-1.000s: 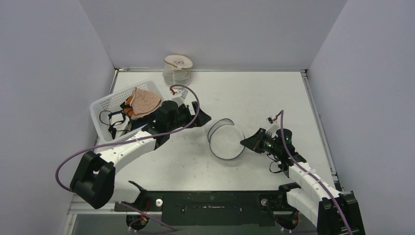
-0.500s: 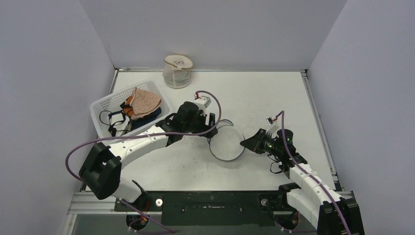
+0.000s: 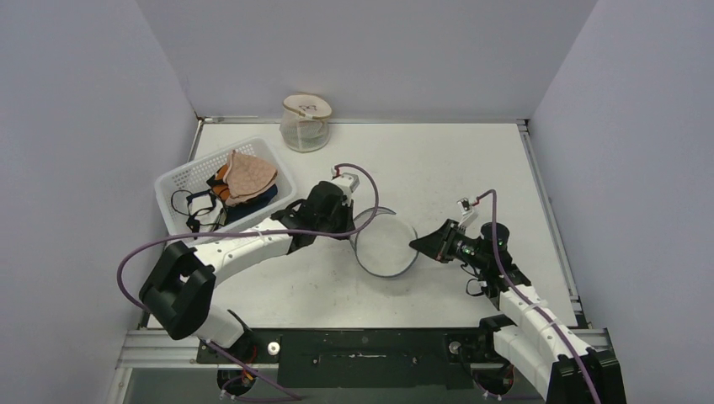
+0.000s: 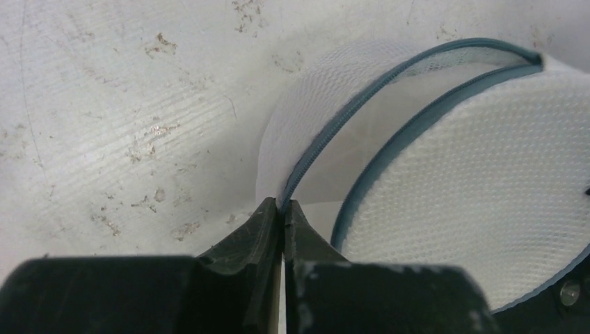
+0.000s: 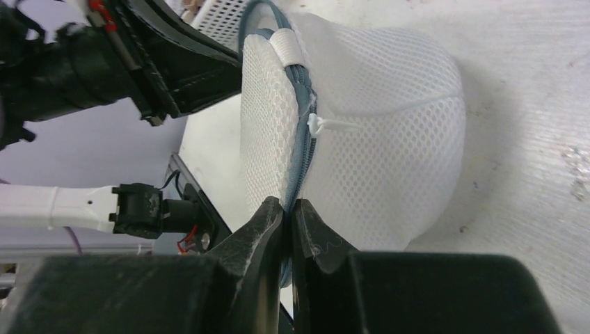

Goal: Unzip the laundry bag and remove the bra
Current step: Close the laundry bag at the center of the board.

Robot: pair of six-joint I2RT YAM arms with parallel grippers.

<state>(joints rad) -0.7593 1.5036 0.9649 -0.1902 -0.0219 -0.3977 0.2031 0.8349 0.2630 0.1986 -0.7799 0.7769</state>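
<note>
Left pincer (image 4: 282,209): clenched on the zipper (image 4: 348,115) edge at the left rim of the laundry bag (image 3: 386,246).
Laundry bag: it lies between both pincers, its mouth gaping on the left pincer's side; no clothing shows inside it.
Right pincer (image 5: 287,205): clenched on the zipper seam at the right rim of the bag.
Peach garment (image 3: 251,174): it lies in the white basket (image 3: 167,202), well left of the left pincer; it may be the bra.
Step in hand: unzipping looks done, and the two grips hold the mouth apart.
Next move: I judge that one pincer must let go, so the bag can be checked or put down.
Edges: the basket wall is near, behind and left of the left pincer.
Open room: bare table (image 3: 471,168) lies beyond the right pincer, with a beige-topped mesh bag far behind the left one.
</note>
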